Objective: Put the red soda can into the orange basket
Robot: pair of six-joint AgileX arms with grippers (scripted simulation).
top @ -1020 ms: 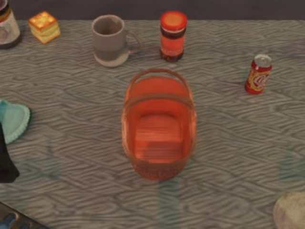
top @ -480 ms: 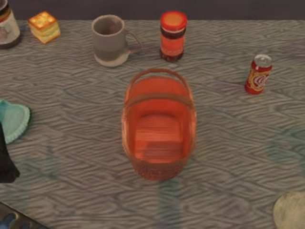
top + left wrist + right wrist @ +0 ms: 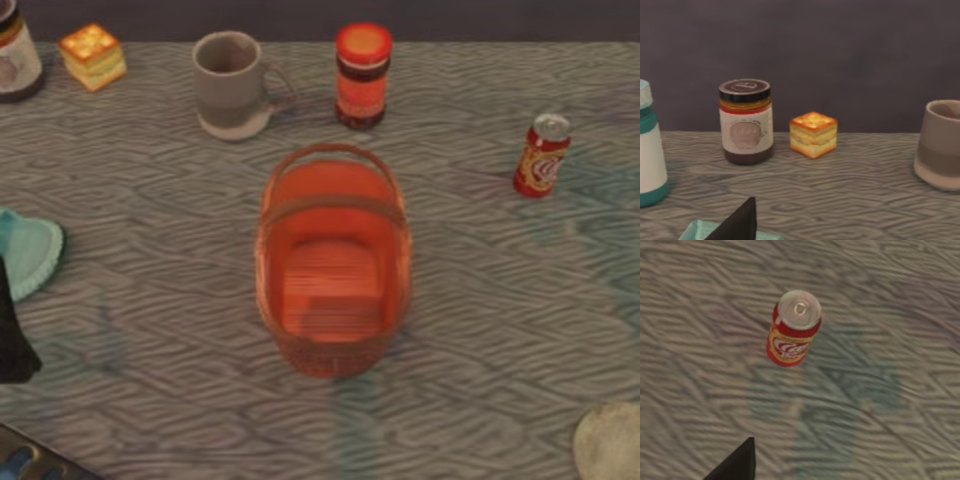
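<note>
The can (image 3: 541, 155) is standing upright on the desk (image 3: 480, 330) at the right side, well apart from the basket (image 3: 333, 262), which is sitting mid-desk with its handle arching over its far half and nothing inside it. The right claw is looking down on the can (image 3: 793, 328) from above, clear of it; only a dark tip (image 3: 735, 464) of it is showing in the right wrist view, so I cannot tell whether its fingers are spread or pressed together, and the claw itself is not showing in the top view. The can's silver top is facing the right claw, with the logo on its side turned toward the camera. The left arm is sitting parked at the desk's left edge, a dark part (image 3: 14, 335) of it showing in the top view; its claw is likewise showing only a dark tip (image 3: 737, 223), so its state cannot be told. Ahead of the left claw, a dark-lidded jar (image 3: 746, 121), a yellow cube (image 3: 813, 134) and a grey mug (image 3: 939, 144) are standing along the far side, and a red-orange jar (image 3: 362, 76) is standing beyond the basket.
</note>
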